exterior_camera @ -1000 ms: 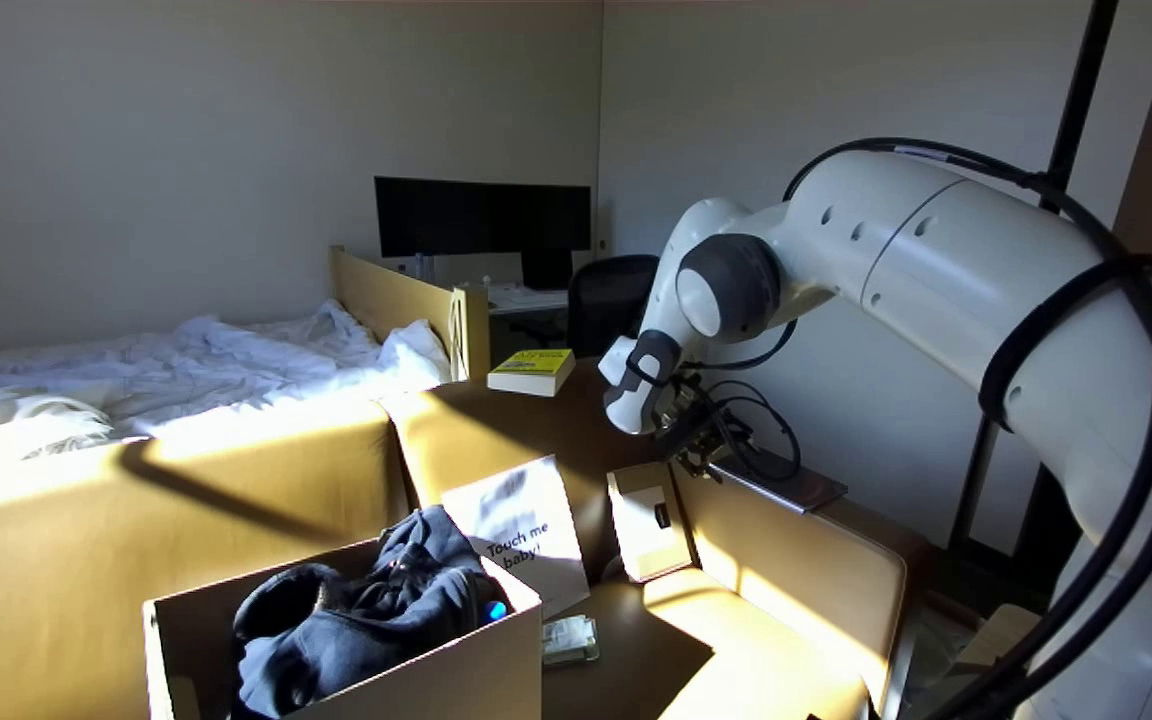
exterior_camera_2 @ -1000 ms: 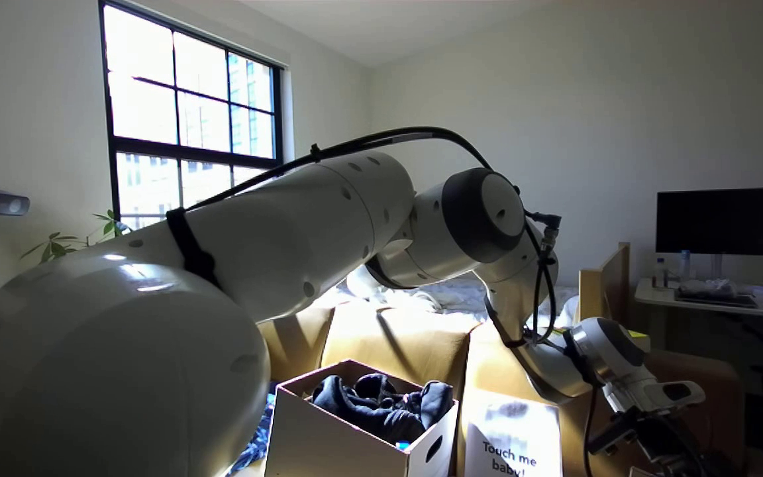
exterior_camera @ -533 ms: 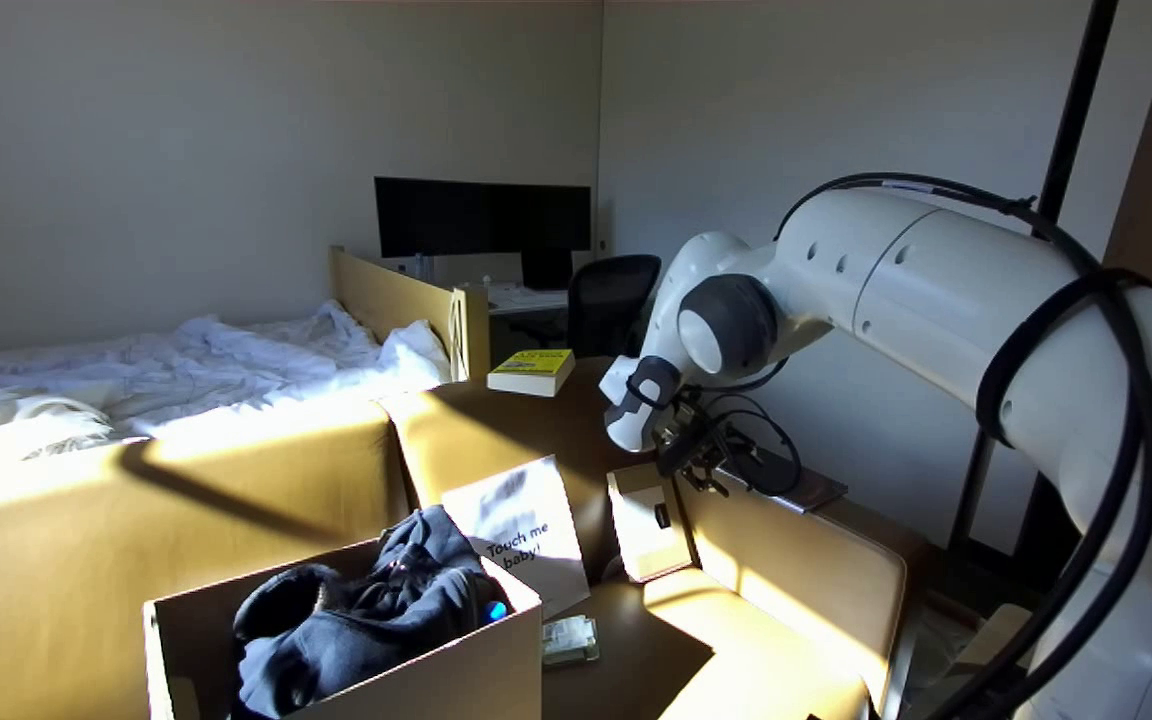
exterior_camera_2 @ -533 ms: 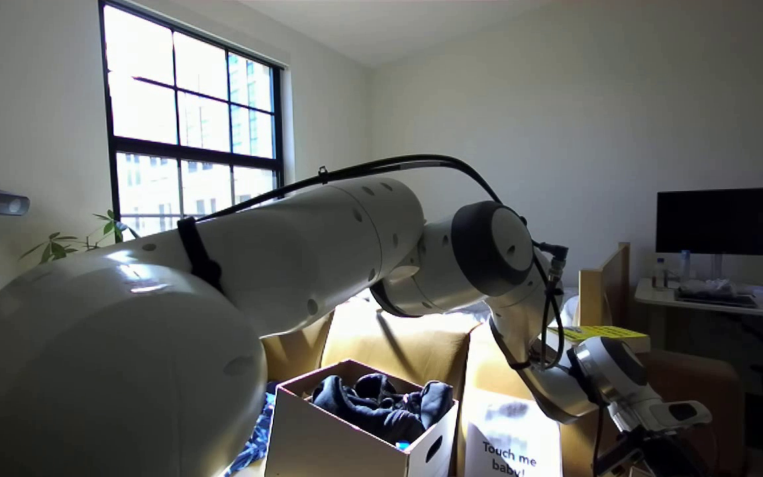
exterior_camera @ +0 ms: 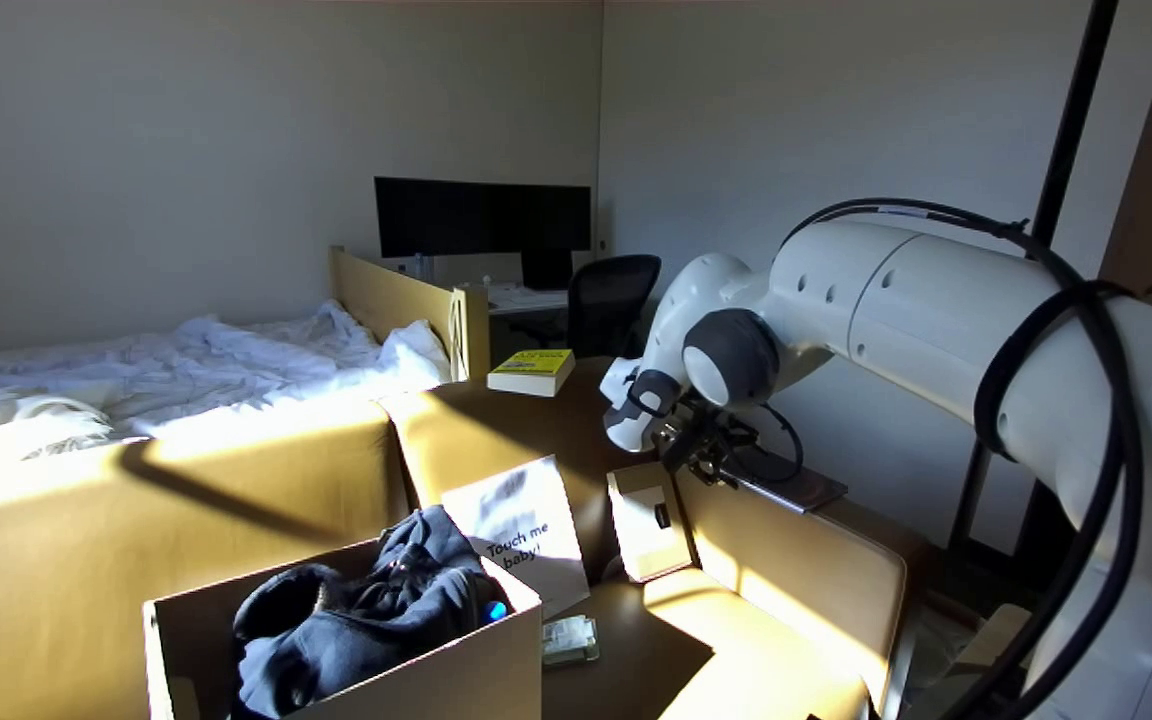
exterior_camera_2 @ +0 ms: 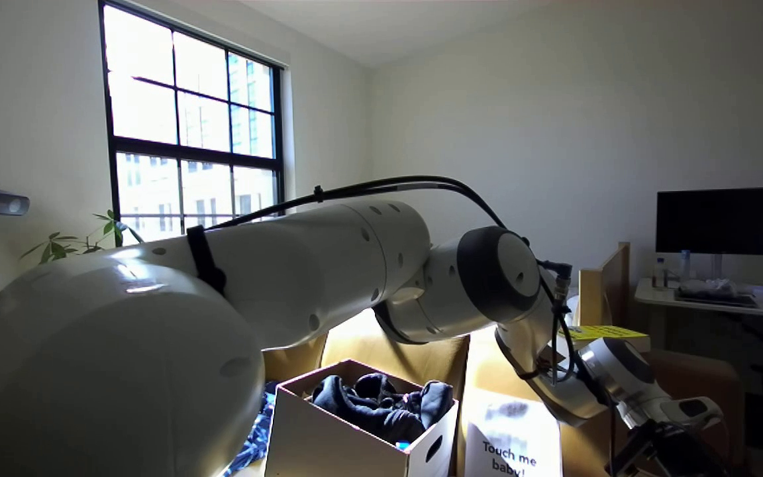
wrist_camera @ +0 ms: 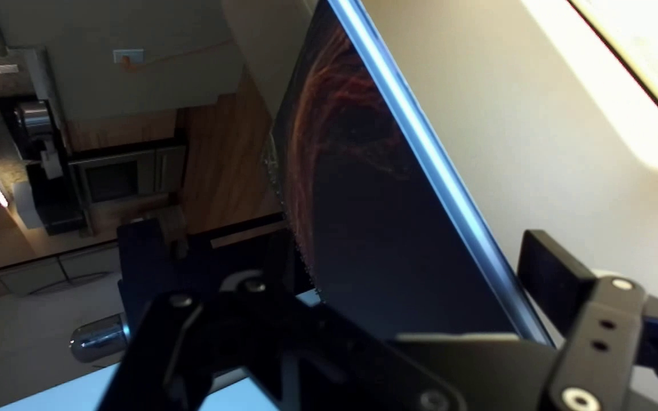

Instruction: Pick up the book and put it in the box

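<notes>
A thin dark book (exterior_camera: 798,488) lies on top of the sofa's right arm in an exterior view. In the wrist view the dark book (wrist_camera: 397,228) shows a reddish pattern and a shiny bluish edge. My gripper (exterior_camera: 716,472) is at the far end of this book. In the wrist view my gripper (wrist_camera: 414,279) is open, with the book seen between its fingers; I cannot tell whether the fingers touch it. In an exterior view the gripper (exterior_camera_2: 646,454) is partly cut off. The open cardboard box (exterior_camera: 456,660), also seen here (exterior_camera_2: 335,430), holds dark clothing; no flaps show.
A thick yellow book (exterior_camera: 533,372) lies on the sofa back. A white sheet reading "Touch me baby!" (exterior_camera: 526,530) and a white carton (exterior_camera: 651,525) lean in the sofa corner. A small pack (exterior_camera: 569,640) lies on the seat. The sofa (exterior_camera: 786,590) has a raised arm.
The arm's forearm and elbow have come down. My gripper has moved slightly down and to the right at the dark book. The box and both books have not moved.
</notes>
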{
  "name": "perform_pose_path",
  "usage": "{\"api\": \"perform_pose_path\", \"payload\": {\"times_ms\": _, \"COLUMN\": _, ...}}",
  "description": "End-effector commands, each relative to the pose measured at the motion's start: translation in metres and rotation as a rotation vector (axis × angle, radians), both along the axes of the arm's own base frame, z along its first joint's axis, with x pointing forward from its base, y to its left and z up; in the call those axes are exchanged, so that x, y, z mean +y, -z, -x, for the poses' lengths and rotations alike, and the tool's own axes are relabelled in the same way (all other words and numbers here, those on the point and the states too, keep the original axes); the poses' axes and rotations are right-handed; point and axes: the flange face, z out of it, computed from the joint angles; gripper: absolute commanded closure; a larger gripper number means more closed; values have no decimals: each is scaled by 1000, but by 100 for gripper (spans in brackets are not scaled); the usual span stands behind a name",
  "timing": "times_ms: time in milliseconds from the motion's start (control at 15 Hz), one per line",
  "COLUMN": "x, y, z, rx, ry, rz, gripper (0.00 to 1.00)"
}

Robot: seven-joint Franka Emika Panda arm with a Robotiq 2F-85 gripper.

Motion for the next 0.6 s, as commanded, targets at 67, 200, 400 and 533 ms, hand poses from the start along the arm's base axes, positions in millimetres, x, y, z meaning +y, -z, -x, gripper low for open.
{"api": "perform_pose_path", "payload": {"times_ms": 67, "x": -10, "y": 3, "z": 1, "rx": 109, "ry": -11, "rz": -23, "gripper": 0}}
{"api": "perform_pose_path", "payload": {"times_ms": 200, "x": -10, "y": 5, "z": 1, "rx": 142, "ry": -16, "rz": -39, "gripper": 0}}
{"api": "perform_pose_path", "payload": {"times_ms": 400, "x": -11, "y": 0, "z": 2, "rx": 166, "ry": -15, "rz": -44, "gripper": 0}}
{"api": "perform_pose_path", "payload": {"times_ms": 533, "x": -13, "y": -2, "z": 1, "rx": 163, "ry": -21, "rz": -38, "gripper": 0}}
